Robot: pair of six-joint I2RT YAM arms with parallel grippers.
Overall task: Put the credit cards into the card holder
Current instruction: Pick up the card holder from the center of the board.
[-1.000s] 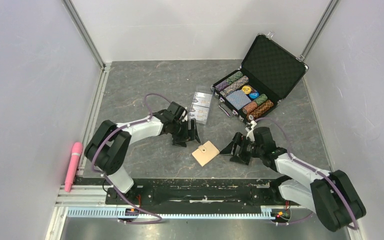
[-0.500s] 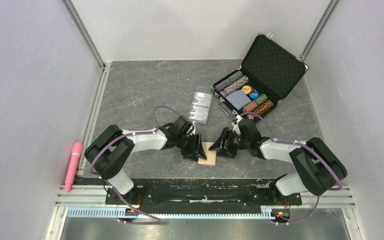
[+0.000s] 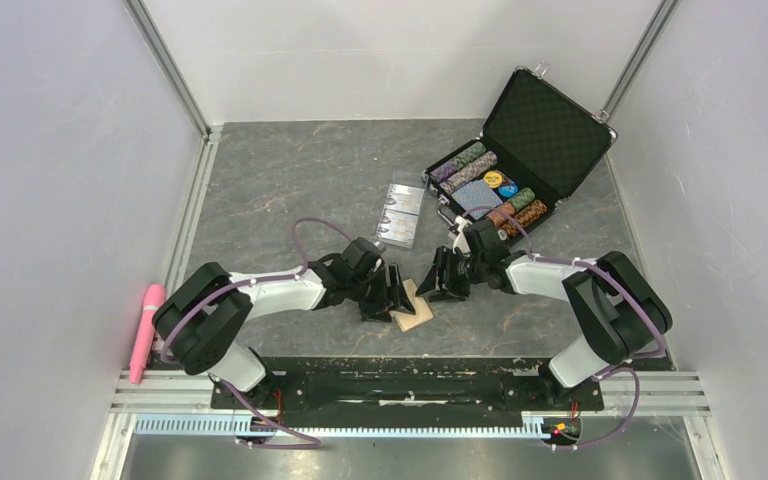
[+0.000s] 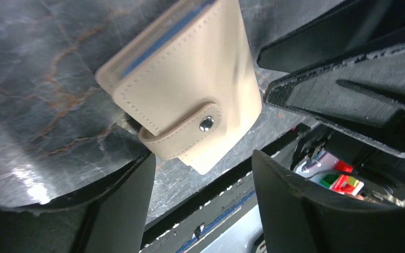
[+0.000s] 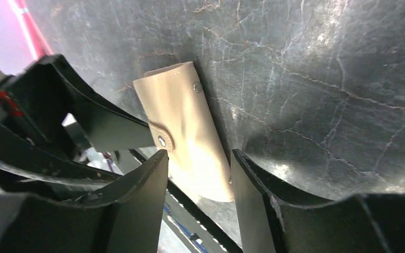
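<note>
The tan card holder point(image 3: 413, 308) lies snapped closed between my two grippers near the table's front, its far edge raised a little. My left gripper point(image 3: 390, 294) stands open on its left. In the left wrist view a corner of the card holder point(image 4: 190, 95) reaches between the spread fingertips point(image 4: 140, 174) without being touched. From the right, my right gripper point(image 3: 432, 284) comes in; its fingers point(image 5: 155, 163) stand part open beside the card holder point(image 5: 187, 124). The pale credit cards point(image 3: 401, 213) lie flat further back, apart from both grippers.
An open black poker-chip case point(image 3: 545, 125) with chips and a blue deck stands at the back right. A pink stick-like object point(image 3: 146, 330) lies by the left wall. A black rail point(image 3: 390, 385) runs along the near edge. White walls close in three sides.
Both arms swung inward from either side to the card holder. The right jaws narrowed beside it. The left jaws narrowed, then widened again, and the holder's far edge tipped up.
</note>
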